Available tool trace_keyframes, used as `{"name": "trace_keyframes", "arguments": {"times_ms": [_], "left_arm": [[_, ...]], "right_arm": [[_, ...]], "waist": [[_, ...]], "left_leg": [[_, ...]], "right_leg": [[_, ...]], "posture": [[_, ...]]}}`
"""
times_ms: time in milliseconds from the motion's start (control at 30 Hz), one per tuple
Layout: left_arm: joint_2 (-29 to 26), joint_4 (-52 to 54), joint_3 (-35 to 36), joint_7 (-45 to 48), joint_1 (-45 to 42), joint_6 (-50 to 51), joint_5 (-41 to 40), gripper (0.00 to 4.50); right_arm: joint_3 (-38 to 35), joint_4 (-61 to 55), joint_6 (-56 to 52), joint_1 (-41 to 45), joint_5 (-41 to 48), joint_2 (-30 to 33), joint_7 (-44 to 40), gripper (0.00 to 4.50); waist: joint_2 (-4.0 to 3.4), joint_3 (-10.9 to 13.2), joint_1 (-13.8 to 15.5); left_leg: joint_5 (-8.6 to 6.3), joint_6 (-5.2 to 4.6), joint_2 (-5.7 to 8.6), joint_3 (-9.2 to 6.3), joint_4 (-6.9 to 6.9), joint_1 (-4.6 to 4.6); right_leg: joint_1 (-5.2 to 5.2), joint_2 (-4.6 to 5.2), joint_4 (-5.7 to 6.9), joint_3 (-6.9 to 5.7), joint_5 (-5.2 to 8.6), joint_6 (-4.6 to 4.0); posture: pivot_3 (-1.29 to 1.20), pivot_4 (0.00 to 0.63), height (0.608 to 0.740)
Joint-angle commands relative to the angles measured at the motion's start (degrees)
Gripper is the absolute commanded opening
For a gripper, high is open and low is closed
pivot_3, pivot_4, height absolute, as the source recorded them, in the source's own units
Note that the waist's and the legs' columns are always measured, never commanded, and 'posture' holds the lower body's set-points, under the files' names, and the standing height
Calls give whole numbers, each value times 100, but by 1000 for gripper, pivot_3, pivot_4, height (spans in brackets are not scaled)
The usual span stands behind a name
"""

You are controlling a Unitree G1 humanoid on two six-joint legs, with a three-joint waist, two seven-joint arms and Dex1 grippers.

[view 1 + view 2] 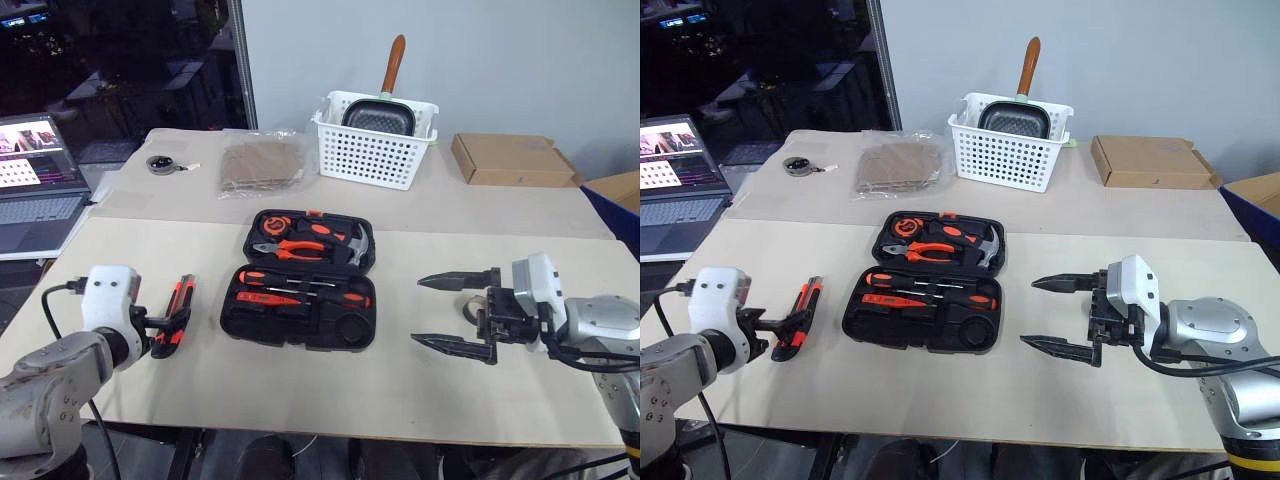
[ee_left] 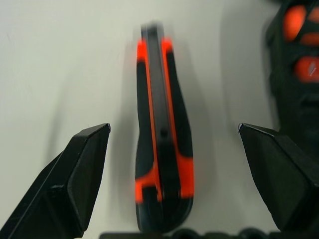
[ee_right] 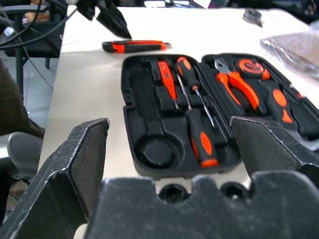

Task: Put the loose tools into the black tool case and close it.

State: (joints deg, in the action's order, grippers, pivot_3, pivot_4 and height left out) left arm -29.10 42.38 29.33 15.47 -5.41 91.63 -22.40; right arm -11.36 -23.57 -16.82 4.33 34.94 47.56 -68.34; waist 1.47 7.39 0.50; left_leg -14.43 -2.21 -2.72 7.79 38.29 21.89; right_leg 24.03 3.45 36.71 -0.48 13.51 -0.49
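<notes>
You have the black tool case point(image 1: 298, 279) lying open and flat near the middle of the counter point(image 1: 330, 385), both halves facing up. In the half nearer you sit the small orange tester screwdriver point(image 3: 167, 79) and the two black-and-orange-handled screwdrivers point(image 3: 197, 122) in their moulded recesses, with a round recess at one end standing bare; the far half holds the orange-handled pliers point(image 1: 290, 247) and the steel-headed hammer point(image 1: 357, 243). The orange-and-black utility knife point(image 1: 174, 315) is outside the case, lying on the counter just to its left and apart from it. Your left claw point(image 1: 168, 325) is right over that knife with its fingers spread wide, one finger point(image 2: 75, 172) on each side of the handle and neither touching it, so it grips nothing. Your right claw point(image 1: 457, 312) hangs above the counter to the right of the case, well apart from it, pointing toward it with both fingers wide open and nothing between them. Behind its upper finger you can just see part of a small grey tape roll point(image 1: 468, 306) on the counter. At the far side stand a white perforated basket point(image 1: 372, 150) with a pan in it and a flat brown cardboard box point(image 1: 512, 160), and a laptop point(image 1: 35, 180) sits at the far left
</notes>
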Motion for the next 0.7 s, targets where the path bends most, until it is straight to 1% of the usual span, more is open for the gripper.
{"name": "trace_keyframes", "arguments": {"times_ms": [33, 67, 167, 300, 333, 367, 433, 500, 567, 600, 633, 667, 700], "left_arm": [[93, -243, -239, -238, 97, -190, 249, 4456], [160, -367, -276, -260, 104, -249, 274, 4456], [242, -601, -386, -254, 179, -545, 329, 3706], [242, -708, -401, -219, 416, -937, 380, 2153], [310, -669, -320, -214, 417, -1153, 370, 1883], [358, -641, -264, -213, 415, -1315, 360, 1771], [411, -394, -139, -46, 331, -1849, 215, 1771], [87, -117, -281, 549, 283, -2493, -40, 1771], [-266, -97, -345, 1246, 154, -2791, -456, 1771], [-642, -206, -500, 1726, 96, -3075, -535, 1771], [-1277, -481, -905, 2656, -44, -3602, -544, 1771], [-1736, -700, -1208, 3303, -130, -4010, -527, 1771], [-2193, -1165, -1715, 3921, -393, -4604, -284, 1771]], "right_arm": [[-22, -95, 159, 70, -2, 9, -26, 4500], [-23, -90, 166, 67, -7, 15, -29, 4500], [-37, -91, 172, 50, -32, 27, -18, 4500], [-94, -114, 153, 14, -36, 50, -3, 4500], [-115, -124, 147, -6, -36, 56, 5, 4500], [-127, -130, 143, -20, -35, 59, 11, 4500], [-159, -168, 125, -69, -28, 60, 54, 4500], [-198, -212, 116, -143, -29, 52, 116, 4500], [-232, -253, 103, -199, -24, 50, 167, 4500], [-257, -279, 87, -229, -10, 51, 193, 4500], [-301, -322, 77, -298, 2, 55, 213, 4500], [-331, -352, 72, -348, 11, 60, 228, 4500], [-365, -386, 65, -399, 24, 70, 248, 4500]], "waist": [[0, 0, 4], [0, 0, 2], [1, 0, 8], [0, 0, 13], [0, 0, 13], [0, 0, 14], [3, 2, 15], [15, 8, 24], [18, 9, 25], [18, 9, 27], [19, 10, 30], [18, 10, 34], [13, 11, 37]], "left_leg": [[0, 0, 0, 0, 0, 1], [0, 0, 0, 0, -1, 1], [0, 0, -1, 0, -6, 4], [0, 0, -2, -2, -11, 0], [-1, 0, -3, -2, -11, 0], [-1, 0, -3, -2, -12, -1], [0, 0, -3, -3, -13, 2], [0, 1, -3, -9, -12, 10], [2, 3, -2, -12, -12, 16], [1, 3, -2, -12, -13, 17], [1, 3, 0, -11, -16, 15], [1, 3, 2, -10, -18, 18], [1, 3, 6, -10, -19, 19]], "right_leg": [[1, 1, 0, 1, -1, -2], [2, 1, -1, 2, -1, -2], [6, 3, -2, 3, 0, -6], [5, 10, -1, 3, 2, -11], [5, 12, -2, 4, 2, -11], [5, 14, -1, 5, 2, -11], [6, 22, -2, 6, 2, -11], [8, 52, -3, 2, 1, -15], [12, 57, -5, -10, 3, -20], [11, 61, -5, -12, 4, -21], [11, 66, -6, -16, 5, -21], [13, 67, -6, -20, 5, -21], [17, 59, -9, -30, 8, -26]], "posture": [[0, 150, 740], [0, 150, 740], [0, 150, 740], [0, 150, 740], [0, 150, 740], [0, 150, 740], [0, 150, 740], [0, 150, 740], [0, 150, 740], [0, 150, 740], [0, 150, 740], [0, 150, 740], [0, 150, 740]]}}
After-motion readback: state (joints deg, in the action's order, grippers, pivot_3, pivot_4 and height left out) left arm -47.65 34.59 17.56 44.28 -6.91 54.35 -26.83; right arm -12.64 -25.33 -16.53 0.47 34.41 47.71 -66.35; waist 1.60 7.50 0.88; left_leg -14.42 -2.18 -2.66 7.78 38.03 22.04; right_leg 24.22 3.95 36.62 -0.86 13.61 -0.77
